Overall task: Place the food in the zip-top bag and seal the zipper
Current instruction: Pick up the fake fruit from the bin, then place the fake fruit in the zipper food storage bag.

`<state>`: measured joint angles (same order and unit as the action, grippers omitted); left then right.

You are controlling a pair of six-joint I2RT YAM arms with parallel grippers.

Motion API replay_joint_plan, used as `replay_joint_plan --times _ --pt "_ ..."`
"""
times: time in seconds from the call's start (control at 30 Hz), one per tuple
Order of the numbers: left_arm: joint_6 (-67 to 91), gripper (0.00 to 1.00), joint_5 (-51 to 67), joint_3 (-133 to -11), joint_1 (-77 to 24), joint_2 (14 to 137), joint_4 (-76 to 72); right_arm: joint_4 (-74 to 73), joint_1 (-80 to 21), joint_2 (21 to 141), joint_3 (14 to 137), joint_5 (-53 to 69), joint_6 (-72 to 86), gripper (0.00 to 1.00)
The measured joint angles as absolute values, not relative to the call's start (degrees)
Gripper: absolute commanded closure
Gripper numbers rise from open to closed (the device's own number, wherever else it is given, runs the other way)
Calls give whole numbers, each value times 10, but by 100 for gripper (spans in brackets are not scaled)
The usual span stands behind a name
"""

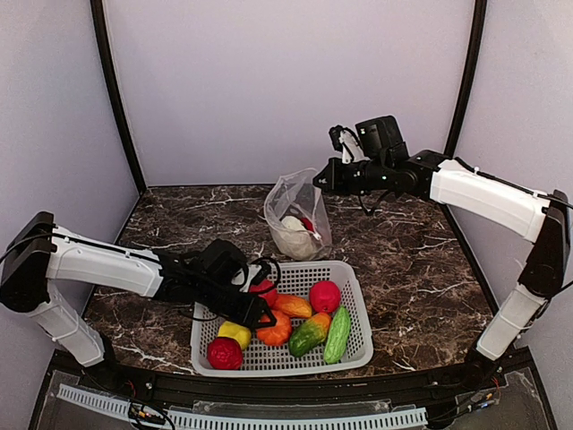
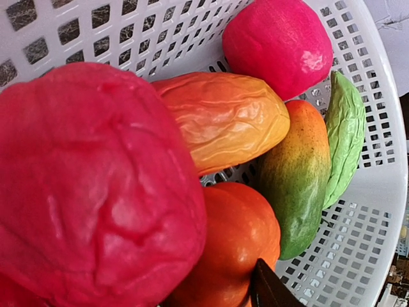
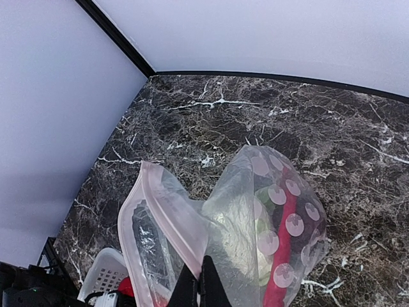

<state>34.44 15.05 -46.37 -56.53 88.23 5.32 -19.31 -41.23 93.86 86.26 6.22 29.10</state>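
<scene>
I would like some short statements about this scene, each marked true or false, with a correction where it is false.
1. The right gripper pinches the rim of the zip-top bag. True.
2. The bag holds nothing. False: a white cauliflower and something red are inside.
3. The green cucumber lies in the white basket. True.
4. The left gripper hangs over the bag. False: it is down in the basket, at a red fruit.
</scene>
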Motion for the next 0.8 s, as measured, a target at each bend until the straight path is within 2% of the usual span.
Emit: replay_joint_plan --times 0.5,0.8 --pt "348 63 105 -444 -565 696 75 -197 -412 938 864 51 290 100" --pt "299 65 68 -634 -524 715 131 -199 -412 938 864 45 290 100"
